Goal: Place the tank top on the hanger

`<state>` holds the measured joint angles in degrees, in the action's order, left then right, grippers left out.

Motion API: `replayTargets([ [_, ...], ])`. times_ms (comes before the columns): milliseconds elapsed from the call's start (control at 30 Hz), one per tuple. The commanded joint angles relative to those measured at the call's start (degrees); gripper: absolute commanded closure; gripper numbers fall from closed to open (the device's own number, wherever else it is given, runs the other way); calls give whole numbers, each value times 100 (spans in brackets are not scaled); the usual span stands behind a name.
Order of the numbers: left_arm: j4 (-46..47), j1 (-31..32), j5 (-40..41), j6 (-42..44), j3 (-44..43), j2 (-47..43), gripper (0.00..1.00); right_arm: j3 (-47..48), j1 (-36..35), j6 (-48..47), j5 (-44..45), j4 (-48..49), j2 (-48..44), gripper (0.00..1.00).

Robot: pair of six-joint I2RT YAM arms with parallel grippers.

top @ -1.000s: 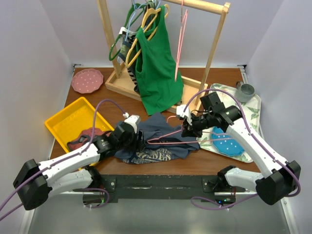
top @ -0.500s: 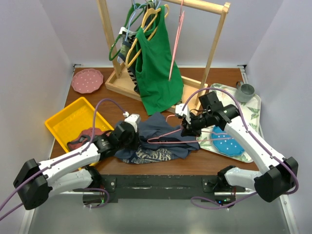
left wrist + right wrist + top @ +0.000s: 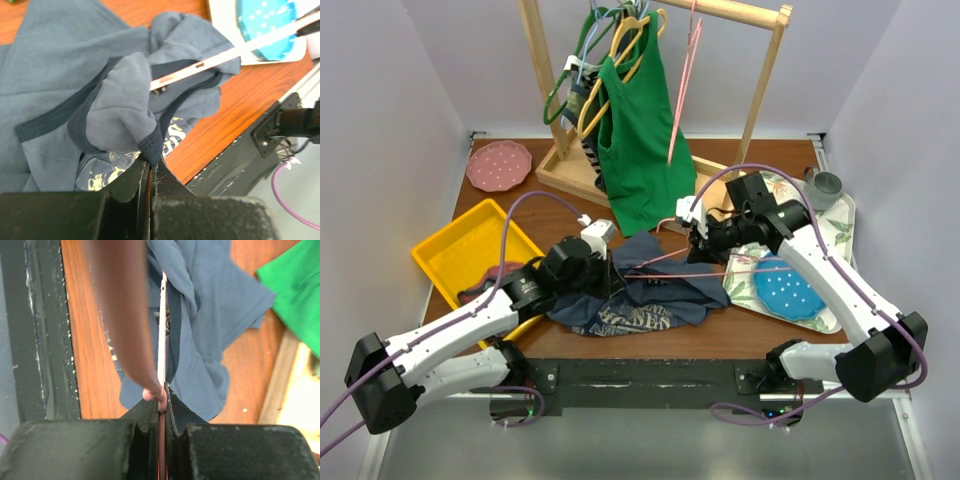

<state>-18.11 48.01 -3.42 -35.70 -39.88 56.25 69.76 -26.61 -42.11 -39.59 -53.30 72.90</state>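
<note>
Both sets of jaws are pinched down on something. From above, the left arm (image 3: 460, 335) reaches in from the near left, and the left jaws grip a bunched fold at the left edge of the tank top (image 3: 650, 290). The rest of the dark blue cloth lies crumpled on the bench (image 3: 550, 205) near the front edge, with pale print showing along its near side. The right arm (image 3: 830, 285) bends in from the right. The right jaws hold the hanger (image 3: 665, 258), a thin pink wire that runs across the cloth towards the left jaws. Its other end sticks out over a blue plate (image 3: 785, 292) on a leaf-patterned tray (image 3: 838, 215). Behind stands a wooden rack (image 3: 760, 85) with a green tank top (image 3: 640, 140) and another pink hanger (image 3: 685, 75) hanging from it. A yellow tray (image 3: 455, 250) sits at the left.

Through the left wrist camera, the left jaws are fully closed on a dark ribbed hem of the tank top (image 3: 75, 65), with a lobe of cloth bulging just above them. The hanger (image 3: 220, 54) pokes into that fold from the right, slanting up towards the blue plate (image 3: 265, 20).

Through the right wrist camera, the right jaws are clamped tight on the hanger (image 3: 162, 330). Its wire runs straight away from them along a dark band of the tank top (image 3: 215, 315). A blurred pinkish bar close to the lens crosses the left side; I cannot tell what it is. The green tank top (image 3: 295, 290) fills the top right corner.
</note>
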Motion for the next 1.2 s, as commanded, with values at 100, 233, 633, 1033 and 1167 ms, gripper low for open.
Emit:
replayTargets([
  [100,44,-20,-282,178,-679,-9,100,556,-2,141,-425,91,162,100],
  [233,71,-20,-169,213,-977,-9,100,574,-11,230,-1216,180,417,100],
  [633,81,-20,-661,432,-1584,299,100,1169,-99,177,-1841,207,1085,100],
  [1033,-1433,-28,213,3286,-2306,-825,11,1208,-72,-763,-1982,-568,462,100],
  [1167,-994,-28,-623,4727,-1692,-1326,10,1154,-81,-1491,-2245,-1084,497,100],
])
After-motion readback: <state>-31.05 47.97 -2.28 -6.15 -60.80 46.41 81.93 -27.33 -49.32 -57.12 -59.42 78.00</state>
